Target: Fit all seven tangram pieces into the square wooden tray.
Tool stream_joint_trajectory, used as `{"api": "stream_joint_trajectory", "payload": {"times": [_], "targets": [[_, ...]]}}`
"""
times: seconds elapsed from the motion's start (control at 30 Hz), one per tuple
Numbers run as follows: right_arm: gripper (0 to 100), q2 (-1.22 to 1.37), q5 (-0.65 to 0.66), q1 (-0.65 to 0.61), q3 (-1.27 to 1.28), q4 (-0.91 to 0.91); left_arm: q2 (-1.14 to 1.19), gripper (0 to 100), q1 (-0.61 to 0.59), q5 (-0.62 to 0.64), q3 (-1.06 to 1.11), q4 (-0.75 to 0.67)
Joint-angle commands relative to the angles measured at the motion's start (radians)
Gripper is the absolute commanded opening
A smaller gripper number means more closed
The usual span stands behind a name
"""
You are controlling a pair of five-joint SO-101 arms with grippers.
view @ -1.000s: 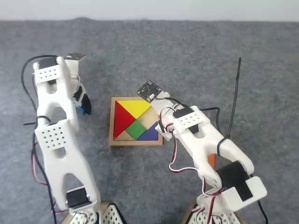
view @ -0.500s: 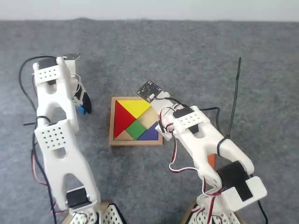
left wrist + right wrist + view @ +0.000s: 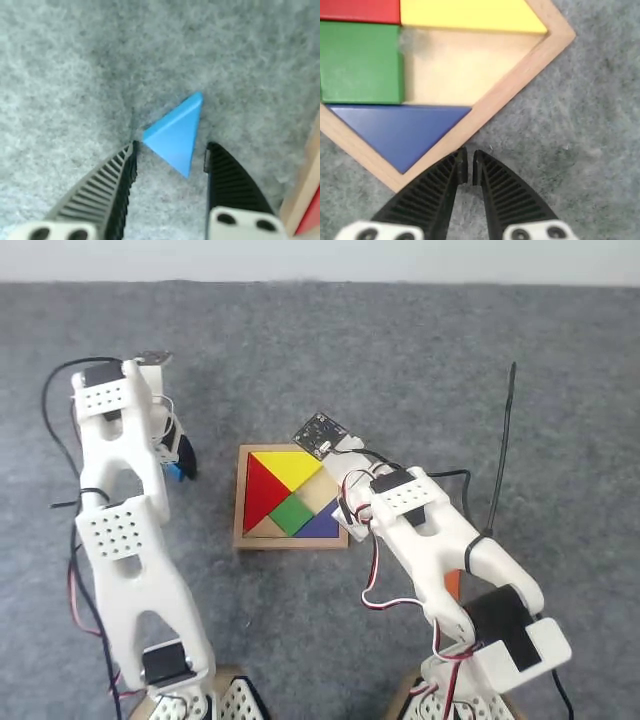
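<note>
Fingers (image 3: 117, 175) of the left gripper (image 3: 171, 148) are spread wide and hold nothing. They straddle the light blue triangle (image 3: 175, 132), which lies flat on the carpet (image 3: 75, 65). One fingertip sits at a corner of the piece and the other just beside a sloping edge. In the high view the triangle (image 3: 178, 472) is at mid-left of the frame, near the tray (image 3: 240, 502) but outside it. The tray sits at the centre.

The right gripper (image 3: 468, 162) has its fingers almost pressed together with nothing between them. It hovers over carpet just outside the tray's rim (image 3: 520, 82), at the tray's right side in the high view.

Red (image 3: 262, 492), yellow (image 3: 287, 470), green (image 3: 293, 516) and dark blue (image 3: 322, 528) pieces are already in. Bare wood shows in a gap (image 3: 455, 70) between the yellow and dark blue ones.

The likely trouble is the grasp. Because the fingers meet a corner and a slanted edge rather than two parallel faces, closing could twist the triangle or squirt it out along the carpet. Fingertips may also drag in the pile. A turned piece would not drop into the gap. The right arm, parked beside that gap, could get in the way of the placing.
</note>
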Motion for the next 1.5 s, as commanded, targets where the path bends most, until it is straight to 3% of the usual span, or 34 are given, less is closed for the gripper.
{"api": "stream_joint_trajectory", "payload": {"times": [0.0,0.63,0.77,0.93,1.1,1.3,1.47], "targets": [[3.0,-0.008,0.0,0.012,-0.057,-0.004,-0.021,21,0.002,0.037,-0.047,-0.052],[3.0,-0.001,0.032,0.012,-0.057,-0.005,-0.028,21,-0.025,0.02,-0.047,-0.043],[3.0,-0.001,0.032,0.012,-0.057,-0.005,-0.103,21,-0.04,0.035,-0.044,0.044],[3.0,-0.001,0.032,0.012,-0.057,-0.007,-0.235,21,-0.077,0.098,0.042,0.048],[3.0,-0.001,0.032,0.012,-0.057,-0.007,-0.345,21,-0.078,0.095,0.326,-0.129],[3.0,-0.001,0.032,0.012,-0.057,-0.007,-0.635,21,-0.015,0.104,0.808,-0.489],[3.0,-0.001,0.032,0.012,-0.057,-0.005,-0.73,21,0.02,0.13,0.94,-0.697]]}}
